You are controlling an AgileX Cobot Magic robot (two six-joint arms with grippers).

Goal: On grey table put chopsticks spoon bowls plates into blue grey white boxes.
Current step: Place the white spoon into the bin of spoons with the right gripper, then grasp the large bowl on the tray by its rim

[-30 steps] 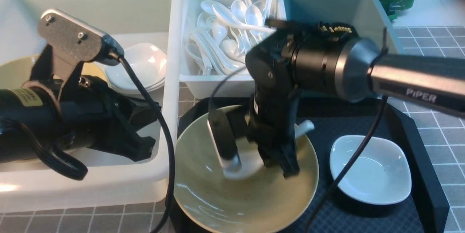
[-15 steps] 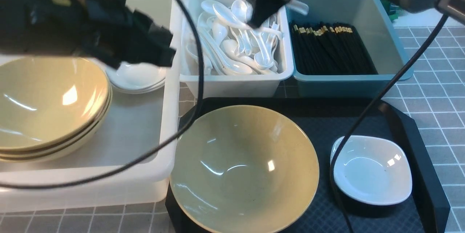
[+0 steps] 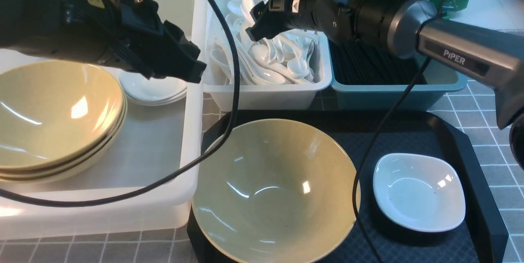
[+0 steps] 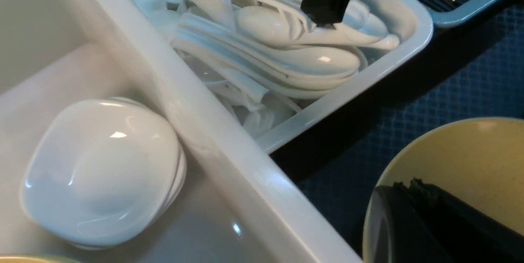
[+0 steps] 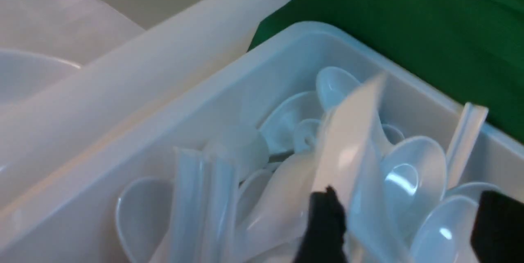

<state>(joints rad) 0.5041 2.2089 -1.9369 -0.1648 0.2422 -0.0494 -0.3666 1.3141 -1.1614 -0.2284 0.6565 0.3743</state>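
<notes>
The right gripper (image 5: 407,230), jaws spread wide, should lift straight up so the loose spoon (image 5: 348,140) beneath settles inside the white bin (image 3: 266,95).

Wide olive-yellow bowl (image 3: 274,189) and small white rounded-square plate (image 3: 419,191) sit upright, apart; glossy white soup spoons (image 3: 270,66) lie heaped in the white plastic bin (image 3: 266,97).

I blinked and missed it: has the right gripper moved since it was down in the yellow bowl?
Yes. The right gripper has risen out of the bowl on the black tray and now hangs above the white spoon bin.
</notes>
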